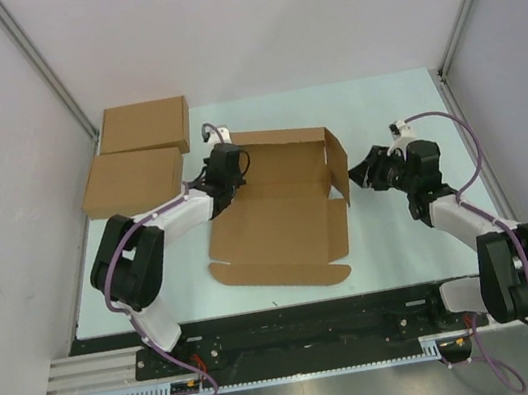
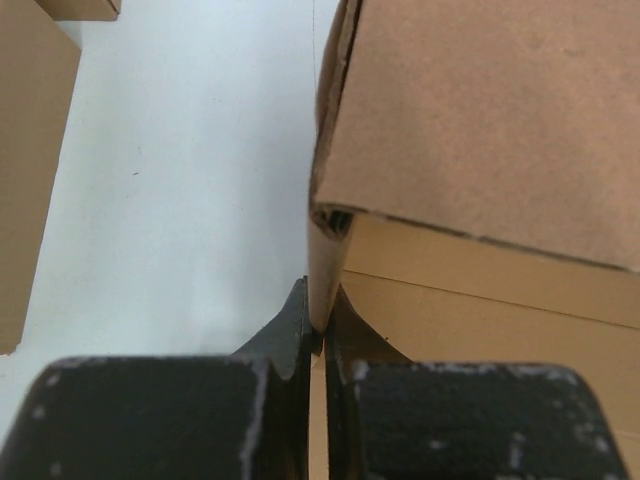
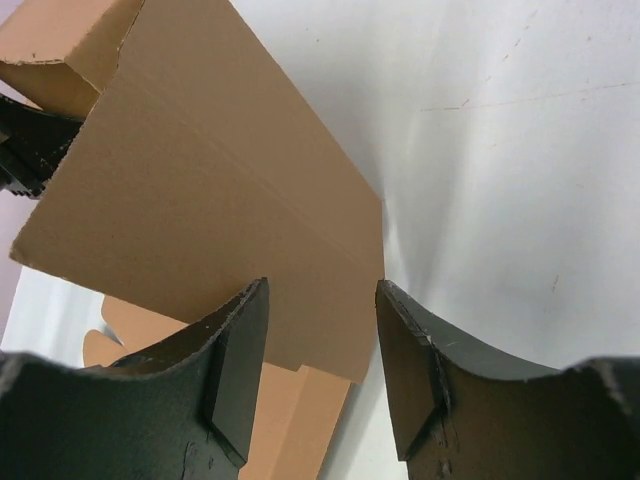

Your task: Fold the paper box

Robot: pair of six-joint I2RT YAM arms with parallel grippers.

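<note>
The paper box (image 1: 278, 220) lies half-formed in the middle of the table, a brown die-cut sheet with its back wall and right side flap standing up and its front flap flat. My left gripper (image 1: 222, 186) is at the box's left edge. In the left wrist view this left gripper (image 2: 320, 318) is shut on the thin left wall of the paper box (image 2: 480, 120). My right gripper (image 1: 360, 176) hovers just right of the raised right flap. In the right wrist view the right gripper (image 3: 322, 300) is open, with that flap of the paper box (image 3: 200, 200) just beyond its fingertips and nothing between them.
Two made-up brown flat boxes (image 1: 143, 128) (image 1: 132, 181) lie at the table's far left, close to the left arm. The pale table (image 1: 402, 235) ends at white walls on three sides, and a metal rail runs along the near edge.
</note>
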